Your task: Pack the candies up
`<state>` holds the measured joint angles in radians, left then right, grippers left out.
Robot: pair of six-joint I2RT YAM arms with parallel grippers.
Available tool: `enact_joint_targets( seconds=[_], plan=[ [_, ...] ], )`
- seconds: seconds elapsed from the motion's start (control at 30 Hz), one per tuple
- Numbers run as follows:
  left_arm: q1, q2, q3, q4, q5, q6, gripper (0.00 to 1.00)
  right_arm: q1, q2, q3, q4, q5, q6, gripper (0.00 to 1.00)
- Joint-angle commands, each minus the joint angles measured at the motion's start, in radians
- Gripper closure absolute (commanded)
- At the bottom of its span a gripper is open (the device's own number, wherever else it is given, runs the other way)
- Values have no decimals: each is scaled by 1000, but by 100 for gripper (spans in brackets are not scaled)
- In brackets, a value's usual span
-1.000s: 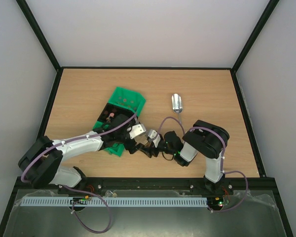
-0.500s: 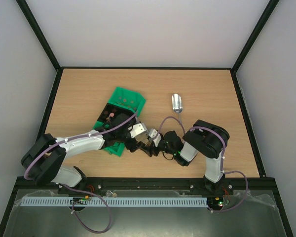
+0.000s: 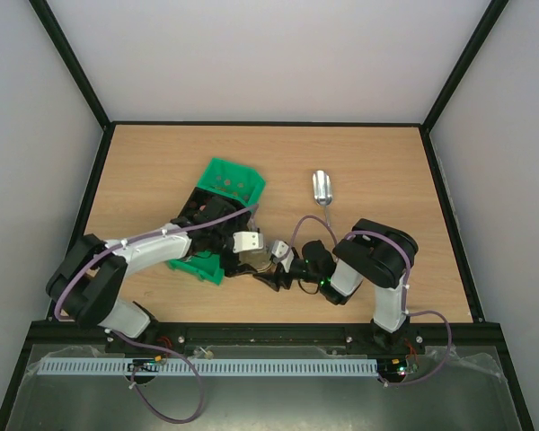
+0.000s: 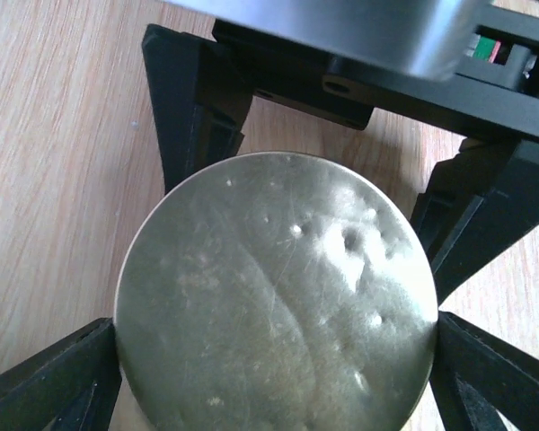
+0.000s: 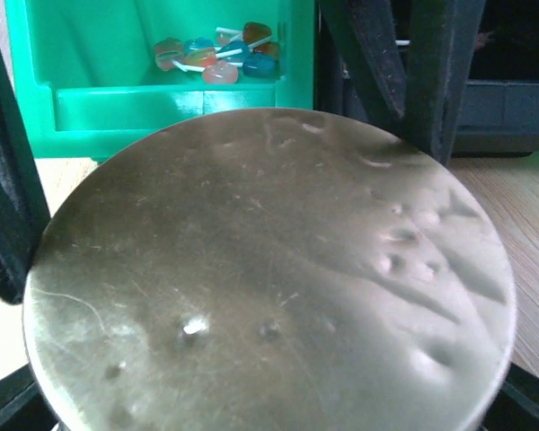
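Moved since a second ago: left arm (image 3: 148,251), elbow swung toward the far side and forearm now crossing the near end of the green bin (image 3: 232,180); right arm (image 3: 373,256) shifted a little toward the near edge; bin and scoop unmoved.
Table (image 3: 386,162): light wood, carries everything else.
Left arm: reaches from the near-left corner rightward, wrist ending just right of the bin.
Right arm: folds back from the near-right base, wrist pointing left toward the other wrist.
Green bin: sits left of centre, tilted, long side running from near-left to far-right, partly hidden by the left forearm.
Round metal lid (image 4: 278,305): lies between the two wrists near the middle of the near half, dented and scratched; hides whatever sits beneath.
Left gripper (image 4: 274,346): closed on the lid, one finger touching the rim on each side.
Right gripper (image 5: 269,332): meets the lid from the opposite side, fingers set wide and pressed against the rim.
Scoop (image 3: 322,187): silver, rests alone to the far right of the lid, well apart from both grippers.
Candies (image 5: 217,56): cluster in a green-walled compartment of the bin, just beyond the lid in the right wrist view; pink, orange and blue wrappers showing.
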<state>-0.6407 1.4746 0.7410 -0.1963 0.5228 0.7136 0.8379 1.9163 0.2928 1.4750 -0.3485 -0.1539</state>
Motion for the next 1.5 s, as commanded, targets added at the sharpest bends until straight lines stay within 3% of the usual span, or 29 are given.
enact_joint_targets(
  seconds=[0.0, 0.07, 0.33, 0.5, 0.7, 1.17, 1.47],
  plan=[
    [63, 28, 56, -19, -96, 138, 4, 10, -13, -27, 42, -84, -4, 67],
    [67, 5, 50, -11, -92, 105, 1, 10, -11, -24, 42, -64, 4, 68],
    [7, -203, -91, 38, -88, 20, 2, 10, 2, -6, 37, -4, 43, 69],
    [-73, -263, -133, 80, -107, 14, 29, 10, 8, -1, 36, -3, 54, 69],
    [-149, -195, -113, 140, -134, 4, 51, 10, 13, 6, 30, -1, 59, 69],
    [-190, -131, -114, 175, -243, 20, 76, 10, 10, 1, 23, -4, 40, 72],
    [-151, -168, -149, 137, -304, 80, 81, 10, 12, -19, 34, -34, 12, 77]
  ],
)
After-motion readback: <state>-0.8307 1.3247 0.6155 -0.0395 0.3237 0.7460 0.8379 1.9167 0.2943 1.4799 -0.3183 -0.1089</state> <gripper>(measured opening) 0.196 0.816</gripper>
